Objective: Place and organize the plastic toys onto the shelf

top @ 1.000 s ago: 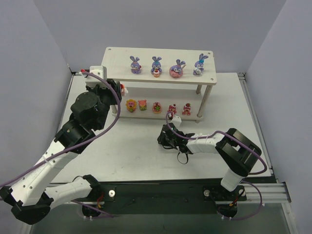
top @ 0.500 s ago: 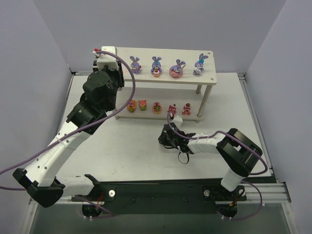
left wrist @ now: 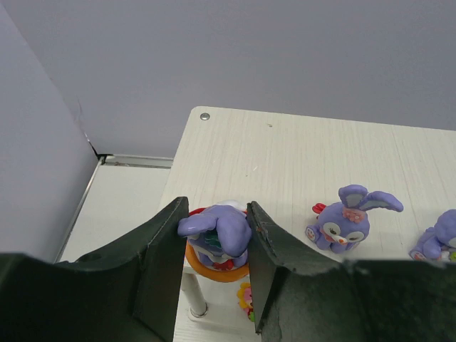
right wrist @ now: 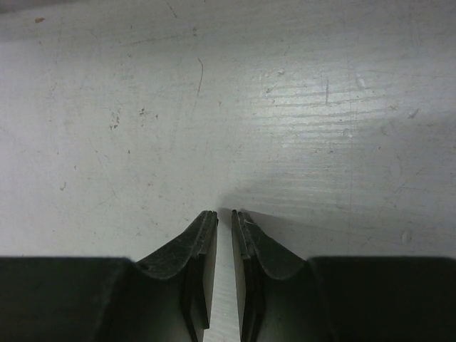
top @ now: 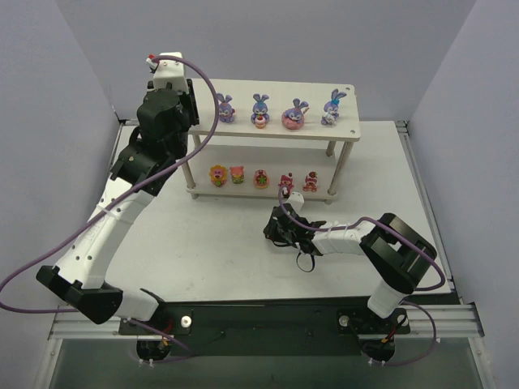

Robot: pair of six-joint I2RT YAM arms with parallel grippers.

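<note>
Left pincer (left wrist: 216, 208) clenched on a purple-blue bunny (left wrist: 214, 231) with an orange base, at the left end of the shelf (left wrist: 285, 153), level with its top tier; hard to tell whether touching the board. A second ago nearer the front, at about the same height; since moved back. Four bunnies (top: 225, 108) in a row on the top tier and five round toys (top: 260, 178) lined along the lower tier, as before. Right pincer (right wrist: 224, 214) low over the desk (right wrist: 142, 107), fingers nearly together, grasping nothing, unmoved.
</note>
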